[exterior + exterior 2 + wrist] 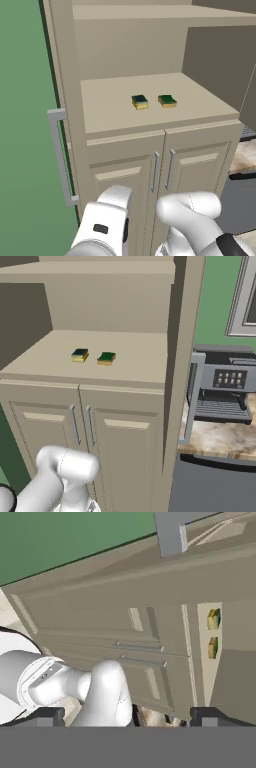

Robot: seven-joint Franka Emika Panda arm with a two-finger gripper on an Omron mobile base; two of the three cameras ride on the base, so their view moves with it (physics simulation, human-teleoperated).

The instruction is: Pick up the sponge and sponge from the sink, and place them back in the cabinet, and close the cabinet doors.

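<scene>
At the left edge of the left base view, the open left cabinet door [56,85] stands edge-on, its long silver handle [61,156] pointing outward. Centre frame, the two sponges lie side by side, apart, on the cabinet's inner shelf [110,107]: left sponge [140,102], right sponge [167,101]. Below them sit the shorter closed doors [125,180]. In the right base view, the right cabinet door [182,356] stands open at centre right, beside a coffee machine [225,388].

Both sponges look placed, so door-closing is the step in hand. The end effector [128,717], fingertips spread wide at the bottom of the hand view, holds nothing. Next it likely must reach a door and push it shut.
</scene>
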